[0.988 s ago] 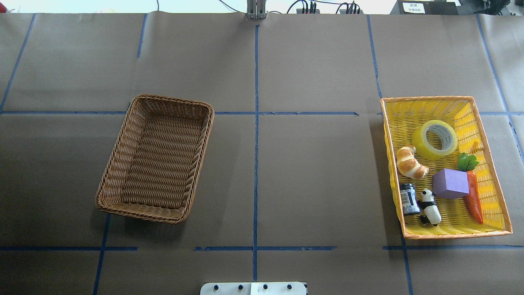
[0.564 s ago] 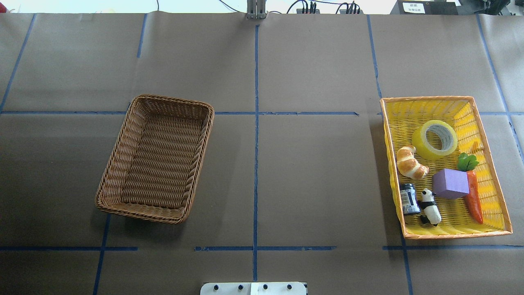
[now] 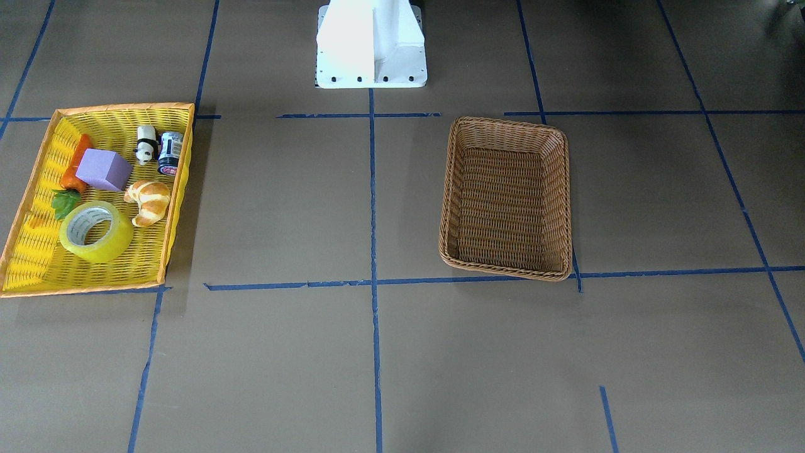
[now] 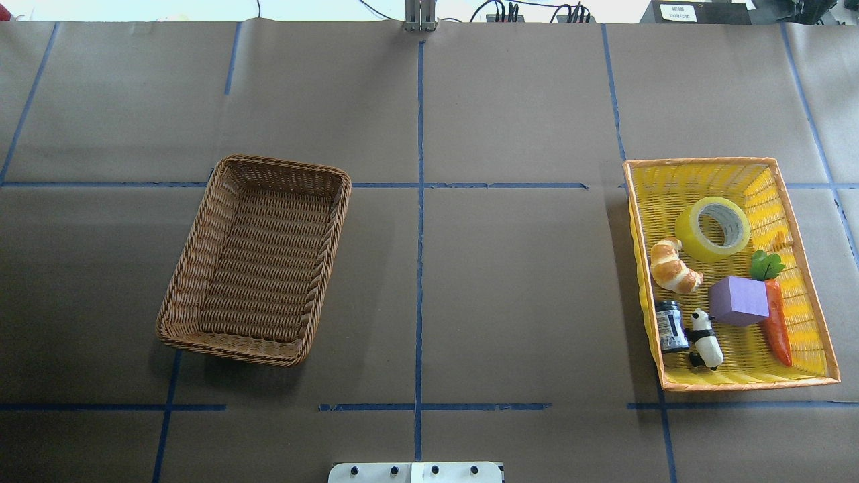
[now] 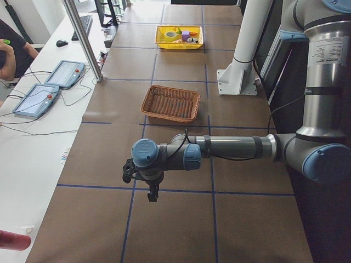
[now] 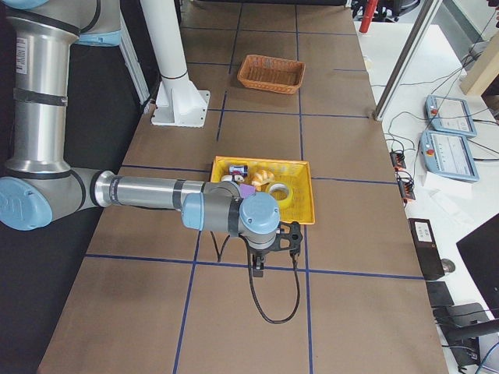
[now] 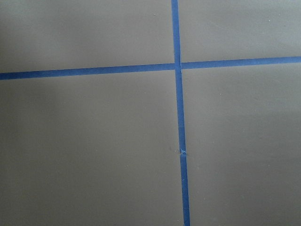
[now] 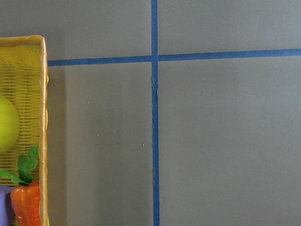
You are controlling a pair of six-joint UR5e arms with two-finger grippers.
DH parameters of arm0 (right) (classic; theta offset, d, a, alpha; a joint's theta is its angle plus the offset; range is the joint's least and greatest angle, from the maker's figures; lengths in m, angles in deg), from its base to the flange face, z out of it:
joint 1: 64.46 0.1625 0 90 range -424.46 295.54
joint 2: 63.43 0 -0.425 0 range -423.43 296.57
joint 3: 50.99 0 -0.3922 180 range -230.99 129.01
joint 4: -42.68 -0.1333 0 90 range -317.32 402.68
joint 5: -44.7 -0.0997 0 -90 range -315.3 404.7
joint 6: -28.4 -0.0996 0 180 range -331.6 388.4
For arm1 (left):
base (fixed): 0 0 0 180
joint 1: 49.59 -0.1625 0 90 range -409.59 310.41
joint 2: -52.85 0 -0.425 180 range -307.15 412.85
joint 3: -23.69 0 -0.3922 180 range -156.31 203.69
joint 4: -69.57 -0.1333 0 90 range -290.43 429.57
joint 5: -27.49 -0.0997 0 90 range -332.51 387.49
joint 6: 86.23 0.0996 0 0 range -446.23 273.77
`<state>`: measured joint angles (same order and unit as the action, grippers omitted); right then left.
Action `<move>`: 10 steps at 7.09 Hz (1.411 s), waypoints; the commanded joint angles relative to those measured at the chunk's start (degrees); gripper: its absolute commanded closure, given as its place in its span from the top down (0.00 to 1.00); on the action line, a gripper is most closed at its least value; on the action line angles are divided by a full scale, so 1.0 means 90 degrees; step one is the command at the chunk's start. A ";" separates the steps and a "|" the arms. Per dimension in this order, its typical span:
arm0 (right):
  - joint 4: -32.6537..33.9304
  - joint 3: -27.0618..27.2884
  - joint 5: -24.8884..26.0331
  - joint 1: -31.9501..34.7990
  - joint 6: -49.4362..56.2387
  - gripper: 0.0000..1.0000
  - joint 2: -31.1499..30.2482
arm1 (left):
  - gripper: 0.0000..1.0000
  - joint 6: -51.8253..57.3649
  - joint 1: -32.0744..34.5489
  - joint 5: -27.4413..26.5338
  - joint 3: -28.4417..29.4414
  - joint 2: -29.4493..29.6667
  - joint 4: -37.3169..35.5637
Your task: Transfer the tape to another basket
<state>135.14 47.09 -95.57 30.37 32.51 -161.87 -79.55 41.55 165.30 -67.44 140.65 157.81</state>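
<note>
The tape [image 4: 691, 236] is a yellow-green roll lying flat in the far part of the yellow basket [image 4: 731, 161] on the table's right; it also shows in the front view [image 3: 112, 243] and at the right wrist view's left edge [image 8: 7, 125]. The empty brown wicker basket [image 4: 333, 228] sits left of centre, but right of centre in the front view [image 3: 566, 201]. My left gripper [image 5: 152, 194] hangs over bare table, well short of the brown basket. My right gripper [image 6: 259, 269] hangs just outside the yellow basket's outer end. They show only in the side views, so I cannot tell if they are open.
The yellow basket also holds a croissant [image 4: 673, 267], a purple block [image 4: 738, 300], a toy carrot [image 4: 776, 322], a small dark can [image 4: 670, 325] and a panda figure [image 4: 706, 339]. Blue tape lines grid the brown table. The white robot base [image 3: 371, 44] stands at the near middle edge.
</note>
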 commanded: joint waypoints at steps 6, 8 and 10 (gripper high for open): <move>0.0000 0.0225 0.0000 -0.0252 -0.0037 1.00 0.0867 | 1.00 -0.0058 0.0000 0.0020 -0.0051 0.0020 -0.0019; -0.0029 0.0245 0.0000 -0.0360 -0.0075 1.00 0.1056 | 1.00 -0.0049 0.0000 0.0058 -0.0051 0.0010 -0.0010; -0.0039 0.0564 0.0058 -0.0855 -0.1308 1.00 0.1123 | 1.00 -0.0049 0.0000 0.0078 -0.0070 0.0000 -0.0010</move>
<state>134.85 50.14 -95.53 25.83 27.34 -152.18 -80.00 41.55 165.91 -67.99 140.70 157.71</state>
